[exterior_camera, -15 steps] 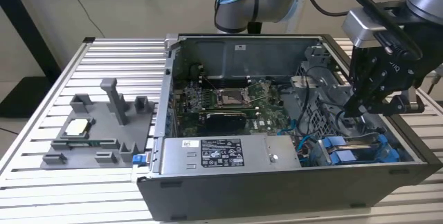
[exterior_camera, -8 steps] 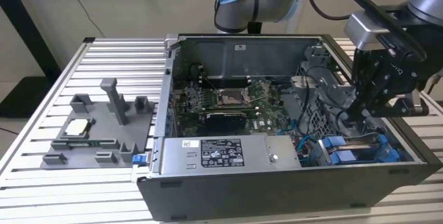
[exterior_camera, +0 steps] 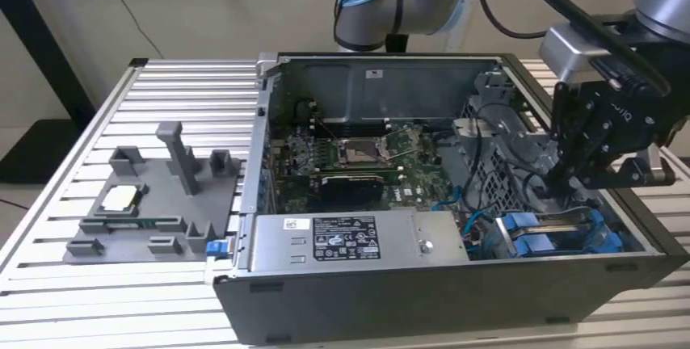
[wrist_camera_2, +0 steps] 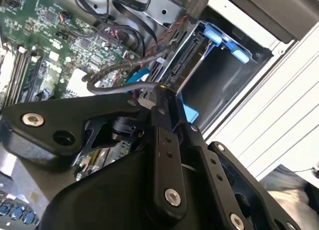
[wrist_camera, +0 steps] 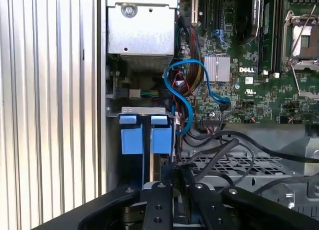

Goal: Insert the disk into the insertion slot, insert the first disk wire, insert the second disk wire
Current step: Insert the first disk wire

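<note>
My gripper reaches down into the open computer case at the exterior view's right, just above the insertion slot with its blue guides. In the second wrist view the disk stands on edge in the slot, its connector edge facing the gripper. The fingers are closed on the end of a black disk wire, held close against that edge. In the first wrist view the wire runs to the gripper beside the blue tabs.
A grey labelled power-supply box fills the case front, with the motherboard behind it. A blue cable loops near the bay. A perforated cage sits beside the slot. A grey fixture lies on the slatted table.
</note>
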Controlling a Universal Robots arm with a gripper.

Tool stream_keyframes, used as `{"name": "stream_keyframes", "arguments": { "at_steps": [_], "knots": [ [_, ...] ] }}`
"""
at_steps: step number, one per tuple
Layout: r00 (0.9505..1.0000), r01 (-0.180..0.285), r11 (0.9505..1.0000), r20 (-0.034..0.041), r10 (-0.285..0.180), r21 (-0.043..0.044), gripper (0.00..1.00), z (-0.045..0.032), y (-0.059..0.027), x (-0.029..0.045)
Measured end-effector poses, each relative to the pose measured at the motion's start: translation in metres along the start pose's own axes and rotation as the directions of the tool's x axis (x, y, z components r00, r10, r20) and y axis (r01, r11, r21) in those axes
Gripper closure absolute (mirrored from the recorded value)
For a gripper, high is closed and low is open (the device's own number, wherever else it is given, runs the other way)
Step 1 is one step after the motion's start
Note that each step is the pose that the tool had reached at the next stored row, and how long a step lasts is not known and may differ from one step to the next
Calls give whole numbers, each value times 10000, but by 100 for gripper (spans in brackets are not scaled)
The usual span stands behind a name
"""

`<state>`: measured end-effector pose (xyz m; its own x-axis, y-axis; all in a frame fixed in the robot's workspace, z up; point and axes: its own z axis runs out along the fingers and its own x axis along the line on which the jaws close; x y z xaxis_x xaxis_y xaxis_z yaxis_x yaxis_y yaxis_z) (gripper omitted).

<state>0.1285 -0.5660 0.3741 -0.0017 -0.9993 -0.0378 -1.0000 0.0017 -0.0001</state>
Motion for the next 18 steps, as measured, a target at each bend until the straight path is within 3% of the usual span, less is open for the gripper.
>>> {"name": "stream_keyframes", "arguments": {
  "at_steps": [7,13,18],
  "knots": [
    [9993,0,10000,-370,0,1,81,36,-39,3],
    [9993,0,10000,-377,0,0,81,42,-42,2],
    [9989,0,10000,-458,0,1,81,63,-51,3]
  ]
}}
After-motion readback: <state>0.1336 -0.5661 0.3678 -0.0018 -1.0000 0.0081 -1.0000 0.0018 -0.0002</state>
